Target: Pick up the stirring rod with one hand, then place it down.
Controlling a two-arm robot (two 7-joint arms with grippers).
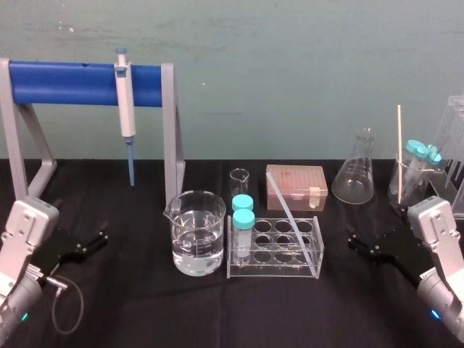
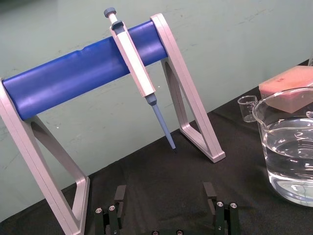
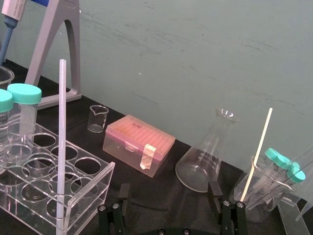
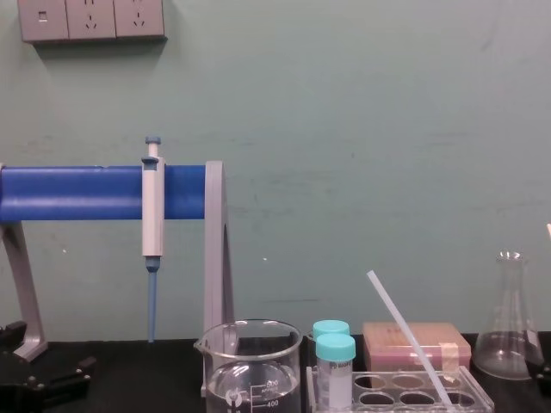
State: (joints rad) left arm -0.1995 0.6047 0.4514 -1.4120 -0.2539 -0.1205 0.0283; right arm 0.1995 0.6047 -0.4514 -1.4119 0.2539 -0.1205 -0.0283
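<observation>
nothing of the task looks done yet. the rod is not lifted, so both the pick-up and the put-down remain. the right claw point(image 1: 351, 241) hangs low over the table with its two fingers spread and nothing between them. the left claw point(image 1: 104, 233) sits the same way, spread and empty, well apart on the other side. the stirring rod point(image 1: 296, 225) leans in a clear tube rack point(image 1: 275, 270), its foot in the rack corner nearest the right claw and its top tilted away toward the back. it stands near the right claw, on that claw's left, so this claw seems the better placed to take it.

the surface is a table under black cloth point(image 1: 145, 304), set before a plain green wall point(image 1: 290, 58). ahead of the left claw rises a grey stand with a blue bar point(image 1: 72, 83), and a pipette point(image 1: 125, 101) hangs on it. between the claws stand a large beaker of water point(image 1: 197, 232) and the rack. ahead of the right claw are a conical flask point(image 1: 355, 177), a pink box point(image 1: 293, 187), a small beaker point(image 1: 239, 179) and a thin cream stick point(image 1: 398, 152).
</observation>
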